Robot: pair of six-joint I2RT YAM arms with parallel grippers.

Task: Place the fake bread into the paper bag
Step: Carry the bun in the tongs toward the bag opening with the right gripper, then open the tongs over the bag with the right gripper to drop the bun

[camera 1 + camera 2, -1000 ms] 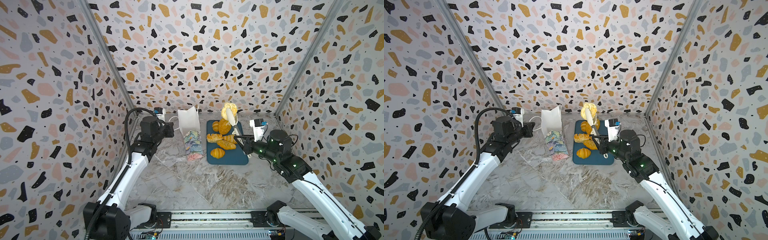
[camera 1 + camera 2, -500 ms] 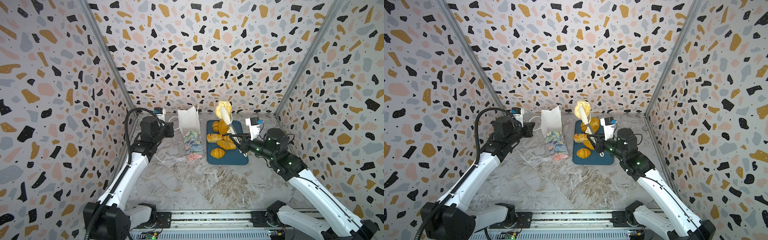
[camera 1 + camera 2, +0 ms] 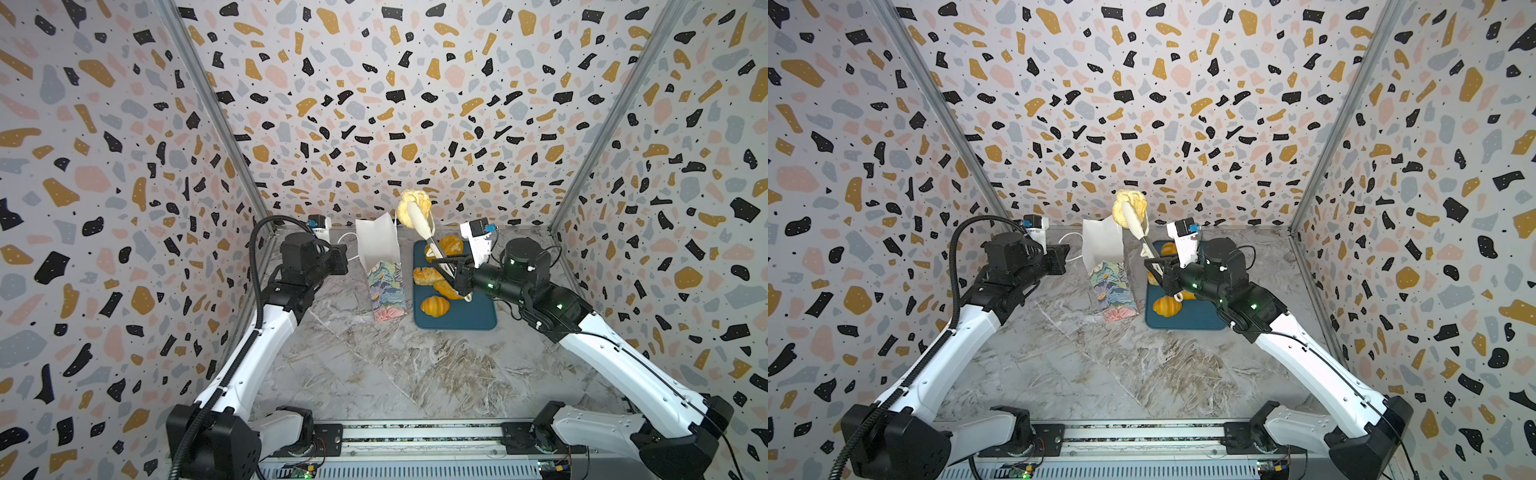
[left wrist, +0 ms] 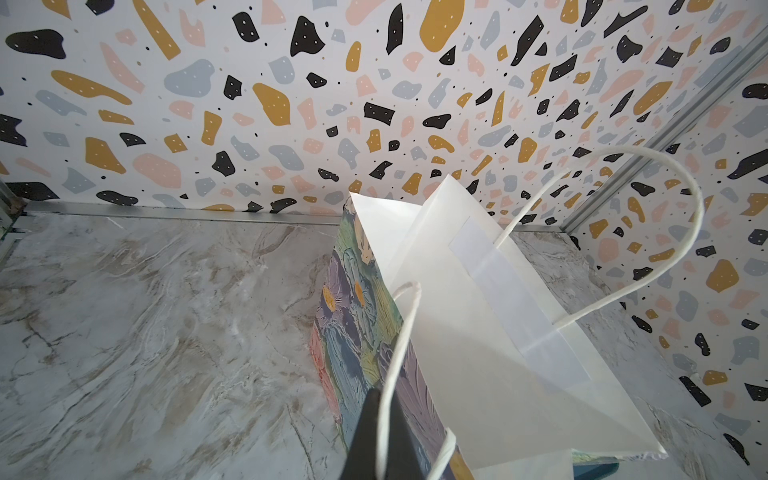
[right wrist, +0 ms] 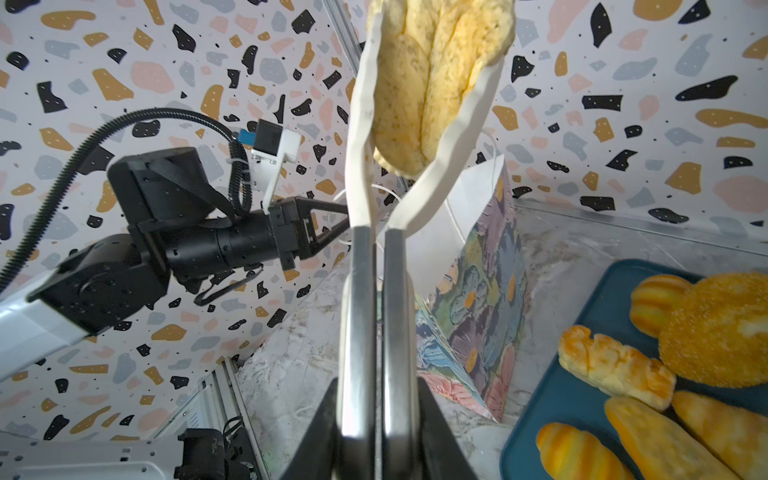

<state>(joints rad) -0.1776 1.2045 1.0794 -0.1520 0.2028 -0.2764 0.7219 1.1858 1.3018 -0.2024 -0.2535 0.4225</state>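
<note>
In both top views the paper bag [image 3: 380, 266] [image 3: 1108, 270] stands open near the far edge of the bench [image 3: 374, 374], just left of the dark-blue tray [image 3: 465, 320] [image 3: 1192, 322]. The right gripper [image 3: 455, 270] [image 3: 1156, 268] is clamped on tongs [image 3: 420, 226], which hold one pale fake bread [image 3: 413, 205] [image 3: 1131, 205] aloft by the bag's open top, not inside. The other breads [image 3: 434, 305] lie on the tray. The left wrist view shows the left gripper [image 4: 372, 419] pressed together against the bag's cord handle [image 4: 399, 345]; I cannot tell whether the cord is pinched. The right wrist view shows the right gripper's [image 5: 378, 415] jaws squeezing the tongs' [image 5: 361, 291] metal arms, with the white tips cupping the fake bread [image 5: 432, 83].
</note>
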